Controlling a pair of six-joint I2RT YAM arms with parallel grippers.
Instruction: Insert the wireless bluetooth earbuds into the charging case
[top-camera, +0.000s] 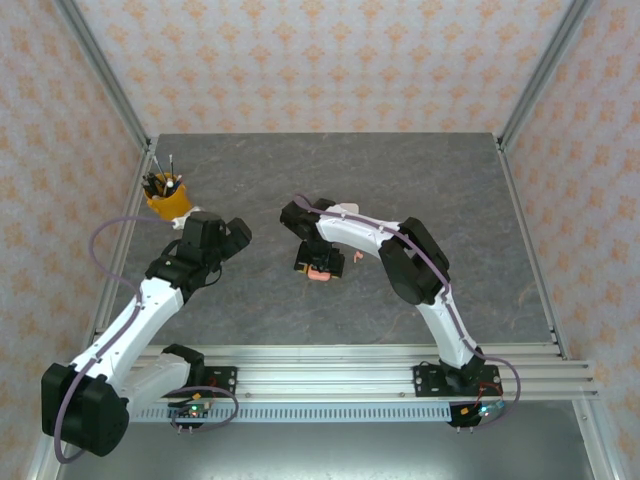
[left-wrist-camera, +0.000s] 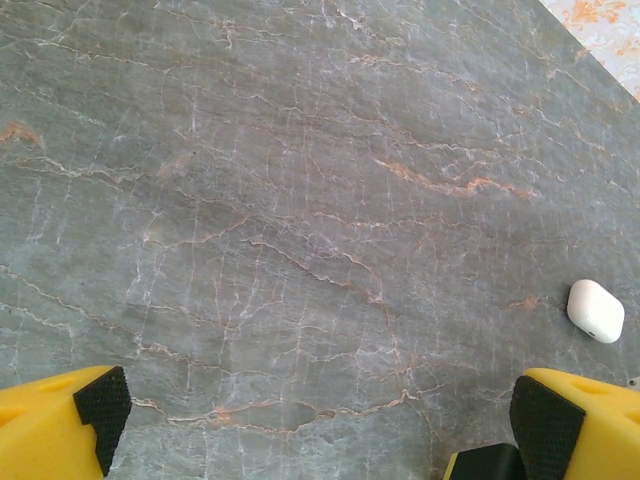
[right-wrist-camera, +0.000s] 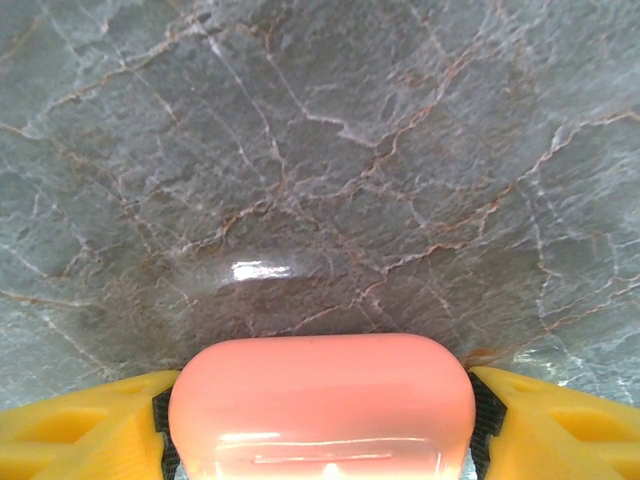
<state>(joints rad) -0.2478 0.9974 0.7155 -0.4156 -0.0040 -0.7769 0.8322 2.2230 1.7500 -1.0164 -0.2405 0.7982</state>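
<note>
A coral-pink charging case (right-wrist-camera: 322, 400), closed and pebble-shaped, sits between the yellow fingers of my right gripper (right-wrist-camera: 322, 425). Both black pads stand beside its ends, just above the marble table. From above, the same case (top-camera: 320, 272) shows under the right gripper (top-camera: 314, 266) near the table's middle. A tiny coral-pink earbud (top-camera: 358, 256) lies just right of it. A white charging case (left-wrist-camera: 596, 311) lies closed on the table, ahead and to the right of my left gripper (left-wrist-camera: 320, 425). The left gripper (top-camera: 240, 236) is open wide and holds nothing.
An orange cup of pens (top-camera: 167, 198) stands at the table's left edge, behind the left arm. The grey marble table (top-camera: 400, 180) stretches bare toward the back wall. Aluminium rails (top-camera: 350, 375) run along the near edge.
</note>
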